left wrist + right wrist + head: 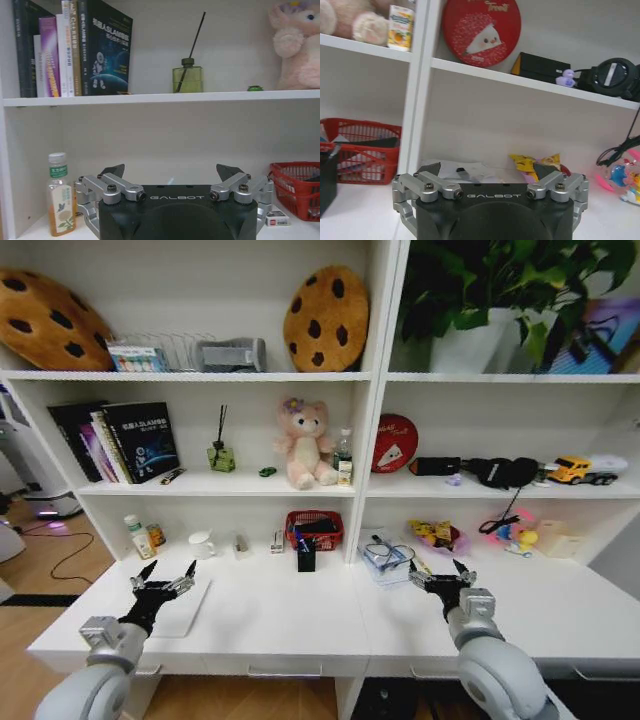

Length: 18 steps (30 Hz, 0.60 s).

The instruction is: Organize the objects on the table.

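Nearest the robot, both arms reach out low over the front part of the white surface [290, 625]. The left gripper [163, 577] hovers above a flat white laptop [185, 608] lying near the left end, its fingers [113, 171] spread wide with nothing between them. The right gripper [443, 574] hangs over the right half of the surface, fingers [544, 170] likewise spread and holding nothing.

Farther back, about the middle of the surface, a small black pen holder [306, 554] stands upright with pens in it, just in front of a red basket [315, 528]. To the right of it lies a clear plastic box [385, 562], and beyond that a yellow snack bag [433, 532] near the back wall. On the left, close to the back, stand a tea bottle [60, 195], a white mug [203, 544] and a small box [275, 218] beside the basket.

On the shelf above sit a row of books [125, 440], a green diffuser bottle [221, 455], a tiny green toy car [267, 471], a pink teddy bear [307, 443] and a round red tin [394, 443].
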{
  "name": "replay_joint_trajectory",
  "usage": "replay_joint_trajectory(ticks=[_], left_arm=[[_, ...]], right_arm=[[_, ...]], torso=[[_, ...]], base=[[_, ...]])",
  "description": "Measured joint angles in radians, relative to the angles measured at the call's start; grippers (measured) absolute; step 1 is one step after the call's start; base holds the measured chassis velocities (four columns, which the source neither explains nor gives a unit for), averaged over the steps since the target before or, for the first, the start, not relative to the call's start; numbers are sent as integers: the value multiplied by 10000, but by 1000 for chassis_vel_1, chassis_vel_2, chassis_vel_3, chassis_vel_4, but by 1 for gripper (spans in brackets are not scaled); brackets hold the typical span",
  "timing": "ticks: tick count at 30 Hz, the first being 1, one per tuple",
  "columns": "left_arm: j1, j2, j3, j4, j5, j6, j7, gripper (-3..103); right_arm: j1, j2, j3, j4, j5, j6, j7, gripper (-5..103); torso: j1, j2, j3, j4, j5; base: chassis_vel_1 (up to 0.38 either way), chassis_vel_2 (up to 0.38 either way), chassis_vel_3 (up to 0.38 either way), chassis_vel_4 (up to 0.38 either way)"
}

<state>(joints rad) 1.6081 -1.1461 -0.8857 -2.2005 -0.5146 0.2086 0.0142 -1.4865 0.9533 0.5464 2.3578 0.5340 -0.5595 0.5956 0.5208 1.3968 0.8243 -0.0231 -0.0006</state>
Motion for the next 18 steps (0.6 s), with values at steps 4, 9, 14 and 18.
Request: replay_joint_trajectory(ticks=[4, 9, 14, 18], left_arm=[[0, -1, -1, 0, 0, 1, -1, 100], [0, 0, -1, 0, 0, 1, 0, 100], [0, 0, -3, 0, 0, 0, -2, 100], [0, 0, -3, 1, 0, 0, -6, 100]], right_arm=[[-6, 0, -10, -12, 4, 13, -8, 100], [31, -44, -44, -63, 36, 29, -16, 100], [236, -135, -160, -307, 24, 248, -33, 100], [397, -198, -201, -514, 4, 583, -80, 100]], torso=[[0, 0, 0, 0, 12], [-2, 1, 0, -2, 7], [-3, 2, -1, 1, -1], [1, 0, 0, 4, -14]], base=[[300, 320, -285, -313], [317, 334, -324, -321], [323, 322, -324, -331], [243, 281, -259, -242]])
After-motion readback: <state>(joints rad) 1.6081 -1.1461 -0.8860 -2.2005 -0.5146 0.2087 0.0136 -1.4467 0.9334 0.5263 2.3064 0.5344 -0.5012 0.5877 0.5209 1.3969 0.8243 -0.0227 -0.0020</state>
